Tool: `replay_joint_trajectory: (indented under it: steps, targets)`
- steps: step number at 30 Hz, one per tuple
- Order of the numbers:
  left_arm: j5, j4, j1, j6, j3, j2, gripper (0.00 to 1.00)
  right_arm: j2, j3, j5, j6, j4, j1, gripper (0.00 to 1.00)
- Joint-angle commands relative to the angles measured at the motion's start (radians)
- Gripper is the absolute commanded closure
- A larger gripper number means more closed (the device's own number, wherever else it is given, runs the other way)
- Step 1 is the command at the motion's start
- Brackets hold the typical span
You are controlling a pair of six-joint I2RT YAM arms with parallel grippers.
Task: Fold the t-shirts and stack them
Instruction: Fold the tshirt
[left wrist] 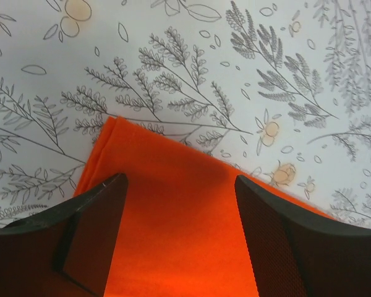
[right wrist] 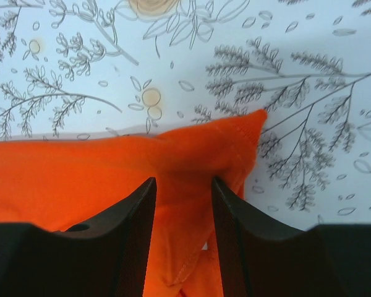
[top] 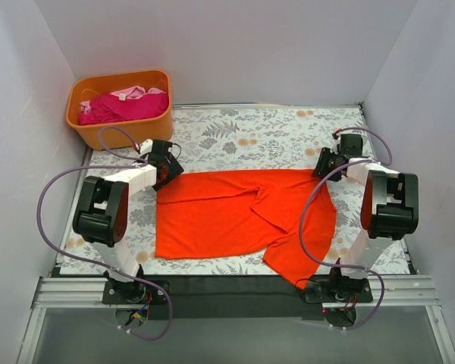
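Orange-red fabric t-shirt (top: 235,216): spread on the floral tablecloth (top: 235,129), its right part rumpled.
Left gripper (left wrist: 179,179): jaws apart, straddling the far-left corner, apparently placed to pinch it.
Right gripper (right wrist: 182,180): jaws narrowed about the puckered far-right corner; cannot tell if clamped.
Magenta and pale pink t-shirts (top: 125,106): heaped in the orange plastic tub (top: 129,133).

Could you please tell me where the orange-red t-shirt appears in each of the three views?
Top external: the orange-red t-shirt is spread across the middle of the picture.
Left wrist: one corner of it fills the lower centre, under the left gripper.
Right wrist: another corner runs from lower left to centre, at the right gripper.
Shared landmark: the floral tablecloth.
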Motion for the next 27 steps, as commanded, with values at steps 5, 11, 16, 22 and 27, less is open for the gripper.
replay_joint_trajectory:
  steps: [5,11,16,22,27]
  targets:
    - [-0.063,-0.004,0.031,0.040,0.073,0.107,0.35,0.092,0.086,0.042,-0.087,0.016,-0.037,0.59]
    - [-0.056,-0.004,0.037,0.101,0.116,0.101,0.34,0.088,0.126,0.022,-0.128,0.004,-0.030,0.58]
    - [-0.053,-0.008,0.016,0.157,0.116,-0.024,0.30,-0.059,0.074,0.103,-0.134,0.001,0.064,0.58]
    - [-0.057,-0.076,-0.021,0.197,0.051,-0.302,0.28,-0.241,-0.009,0.248,-0.133,-0.030,0.309,0.58]
    - [-0.099,-0.110,-0.021,0.218,-0.122,-0.531,0.28,-0.314,-0.055,0.210,-0.165,-0.076,0.499,0.64]
